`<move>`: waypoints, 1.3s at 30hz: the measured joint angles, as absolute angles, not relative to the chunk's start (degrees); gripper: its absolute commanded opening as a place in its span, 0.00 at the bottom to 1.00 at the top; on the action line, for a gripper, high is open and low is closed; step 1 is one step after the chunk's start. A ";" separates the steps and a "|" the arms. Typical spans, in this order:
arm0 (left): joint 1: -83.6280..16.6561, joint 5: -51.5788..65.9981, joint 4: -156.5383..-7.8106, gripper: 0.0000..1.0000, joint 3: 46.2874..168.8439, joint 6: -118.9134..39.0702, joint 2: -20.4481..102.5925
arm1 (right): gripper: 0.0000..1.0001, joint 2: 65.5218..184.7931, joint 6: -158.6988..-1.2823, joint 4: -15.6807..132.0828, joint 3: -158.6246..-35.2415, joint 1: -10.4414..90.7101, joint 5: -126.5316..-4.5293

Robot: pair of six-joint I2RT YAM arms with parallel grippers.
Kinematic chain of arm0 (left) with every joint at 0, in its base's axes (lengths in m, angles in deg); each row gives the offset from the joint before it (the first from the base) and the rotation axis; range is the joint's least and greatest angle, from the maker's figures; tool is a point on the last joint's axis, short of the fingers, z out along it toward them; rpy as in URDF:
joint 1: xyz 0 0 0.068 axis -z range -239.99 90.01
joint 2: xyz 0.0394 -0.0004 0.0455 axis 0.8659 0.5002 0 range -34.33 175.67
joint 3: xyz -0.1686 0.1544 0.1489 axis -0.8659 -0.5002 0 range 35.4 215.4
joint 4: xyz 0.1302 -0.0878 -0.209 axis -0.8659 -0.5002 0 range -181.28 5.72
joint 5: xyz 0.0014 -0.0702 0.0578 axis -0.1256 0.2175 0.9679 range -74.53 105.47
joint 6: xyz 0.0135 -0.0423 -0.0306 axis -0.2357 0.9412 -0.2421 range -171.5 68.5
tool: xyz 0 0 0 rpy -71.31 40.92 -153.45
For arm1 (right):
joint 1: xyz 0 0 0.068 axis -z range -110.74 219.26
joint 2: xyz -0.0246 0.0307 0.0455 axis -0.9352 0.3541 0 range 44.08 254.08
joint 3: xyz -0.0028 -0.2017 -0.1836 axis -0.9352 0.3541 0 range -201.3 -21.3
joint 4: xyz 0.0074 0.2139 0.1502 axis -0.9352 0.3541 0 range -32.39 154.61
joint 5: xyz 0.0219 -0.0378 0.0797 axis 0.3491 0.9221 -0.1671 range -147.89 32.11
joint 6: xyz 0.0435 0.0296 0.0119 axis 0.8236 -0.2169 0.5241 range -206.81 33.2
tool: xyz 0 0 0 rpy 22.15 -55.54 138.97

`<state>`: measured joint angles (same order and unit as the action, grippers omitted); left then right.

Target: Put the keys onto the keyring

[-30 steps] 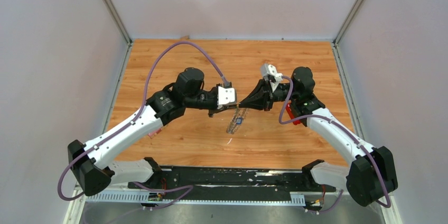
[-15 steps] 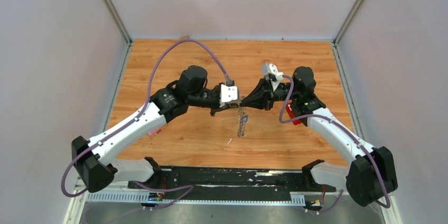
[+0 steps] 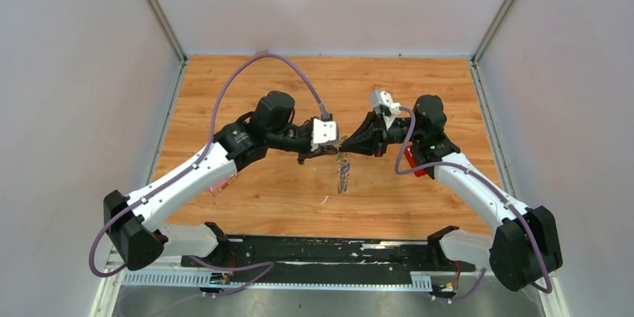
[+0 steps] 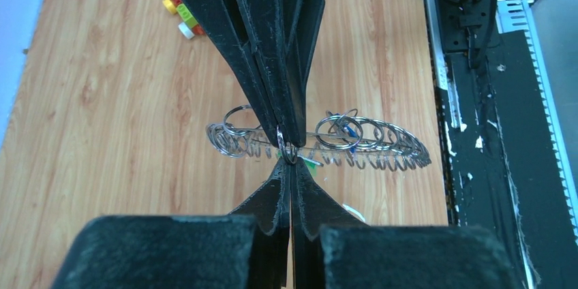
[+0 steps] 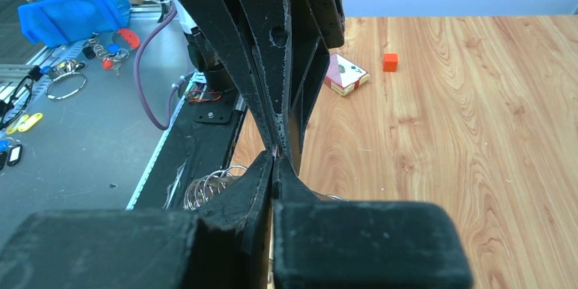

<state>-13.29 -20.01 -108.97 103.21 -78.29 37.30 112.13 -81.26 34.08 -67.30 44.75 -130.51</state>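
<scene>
Nearest the left wrist camera, the left claw [image 4: 289, 163] is pressed fully together. It pinches the small wire loop at the rim of the keyring [image 4: 382, 149]. Meeting it tip to tip from the other side is the right claw [image 4: 289, 138], also clamped on that loop, just as before. Between them the keyring hangs clear above the desk [image 3: 254, 197], its silver coils fanned out to both sides.

The blue key [image 4: 350, 129] sits among the coils just right of the pinch. A sliver of the green key [image 4: 310, 162] peeks out under the rim, mostly hidden.

From overhead the ring reads as a thin upright streak below the two tips. A second ago it hung tilted, showing more of its face, and the left arm has nudged in toward the right one.

Further out on the wood lie some coloured blocks [image 4: 181, 13], a red card box [image 5: 346, 73] and an orange cube [image 5: 390, 62], well apart from the action.
</scene>
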 measured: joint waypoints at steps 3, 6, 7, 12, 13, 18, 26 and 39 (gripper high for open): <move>-13.57 -21.85 -109.75 0.00 103.23 -79.31 37.63 | 0.00 112.30 -81.31 34.27 -67.28 44.38 -131.03; -13.75 -24.17 -110.50 0.00 103.30 -81.61 38.22 | 0.00 112.30 -81.59 34.80 -67.28 44.03 -131.71; -13.79 -24.89 -110.87 0.00 103.38 -82.46 38.44 | 0.00 112.30 -81.72 34.84 -67.28 43.90 -131.95; -13.86 -28.25 -114.08 0.00 104.52 -88.01 39.66 | 0.00 112.37 -82.49 35.26 -67.28 42.91 -133.39; -13.86 -28.78 -115.04 0.00 105.04 -89.06 40.01 | 0.00 112.37 -82.77 35.48 -67.28 42.80 -133.53; -13.86 -29.70 -118.08 0.03 106.73 -91.88 41.59 | 0.00 112.37 -84.19 36.81 -67.28 42.39 -133.90; -13.83 -27.45 -117.51 0.12 106.95 -90.61 42.07 | 0.00 112.37 -86.44 38.14 -67.41 42.30 -133.44; -13.35 -21.46 -112.48 0.32 106.95 -90.85 40.08 | 0.00 112.37 -88.54 39.65 -67.65 41.05 -132.80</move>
<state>-13.35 -21.46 -112.48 106.95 -90.85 40.08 112.37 -88.54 39.65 -67.65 41.05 -132.80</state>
